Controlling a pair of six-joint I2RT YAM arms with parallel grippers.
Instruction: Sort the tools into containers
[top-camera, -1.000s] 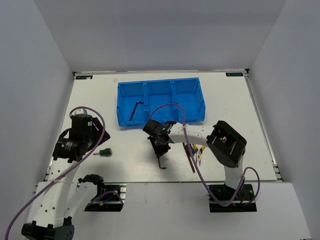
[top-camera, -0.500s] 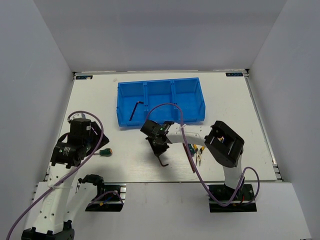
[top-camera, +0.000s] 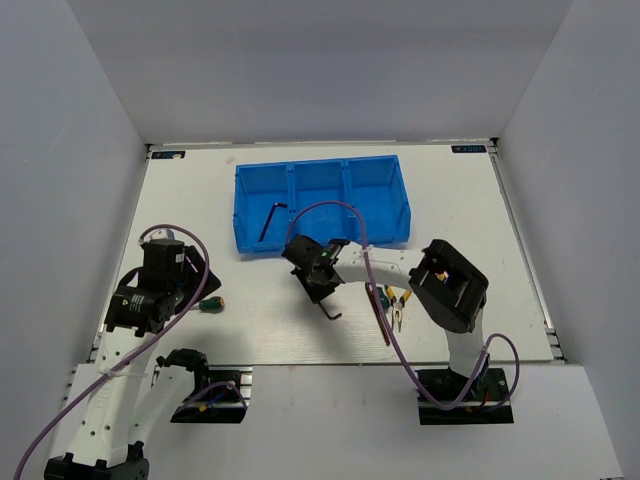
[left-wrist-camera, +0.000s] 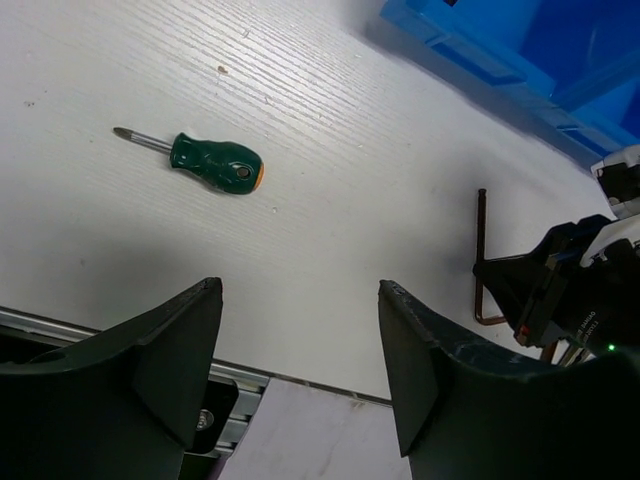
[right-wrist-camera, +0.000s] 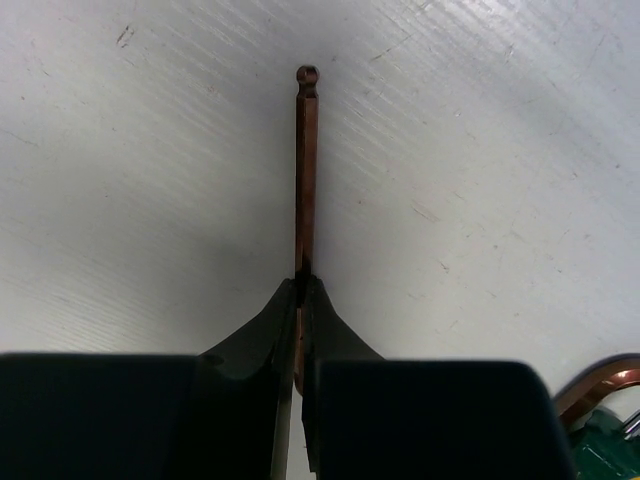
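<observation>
R gripper (right-wrist-camera: 302, 292), centre of the top view, has its fingers pressed onto a thin hex key (right-wrist-camera: 306, 170), pinching the shaft. The key's ball end points to the top of the wrist frame, over the white table (top-camera: 470, 200). L gripper (left-wrist-camera: 298, 295), lower left, has fingers spread wide, holding nothing, w/ a green screwdriver (left-wrist-camera: 215, 163) nearby. Blue bin (top-camera: 240, 200), upper centre, has 3 compartments. A 2nd hex key (top-camera: 271, 220) lies in the left one. Pliers (top-camera: 398, 305) lie right of centre.

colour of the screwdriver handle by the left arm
Screwdriver: dark green, orange end; best in left wrist view.
</observation>
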